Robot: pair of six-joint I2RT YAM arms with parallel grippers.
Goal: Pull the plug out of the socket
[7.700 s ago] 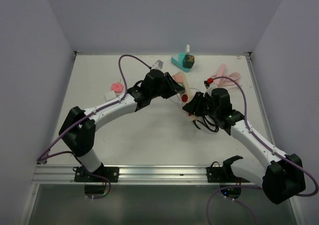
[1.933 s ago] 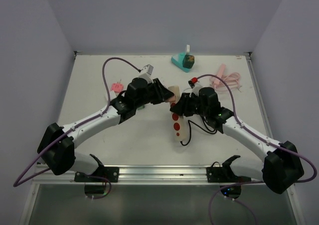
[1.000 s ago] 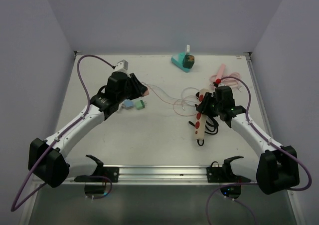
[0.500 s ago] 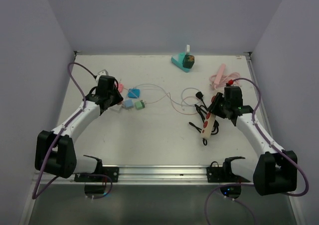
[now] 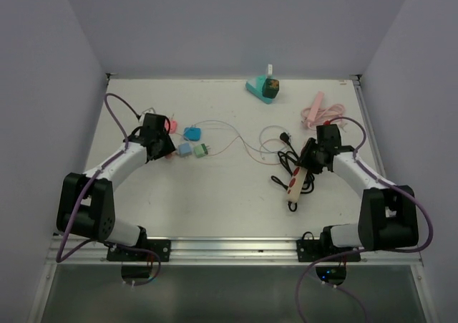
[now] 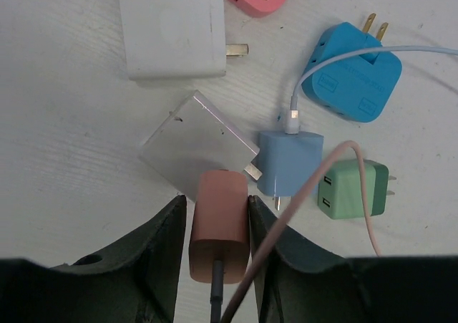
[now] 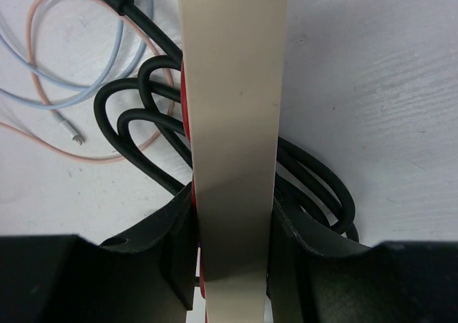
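My left gripper (image 6: 217, 204) is opening around a brownish-pink plug (image 6: 220, 230), just above the table with a dark stub and a pink cable trailing from its back. In the top view the left gripper (image 5: 163, 148) is at the left of the table. My right gripper (image 7: 232, 198) is shut on a beige power strip (image 7: 232, 101) with a red socket face, held on edge over its coiled black cord (image 7: 315, 187). In the top view the right gripper (image 5: 310, 160) holds the strip (image 5: 294, 181) at the right, far from the plug.
Several adapters lie around the left gripper: a white one (image 6: 172, 26), a silver one (image 6: 197, 147), a blue one (image 6: 351, 72), a light-blue charger (image 6: 290, 162), a green charger (image 6: 354, 188). Thin cables (image 5: 236, 138) cross mid-table. A teal object (image 5: 261, 88) and a pink strip (image 5: 320, 109) lie at the back.
The arms have drawn apart: the left carried the plug off the strip to the adapters at the left, the right took the strip to the right. Since half a second ago the left has barely shifted, the right has moved a little.
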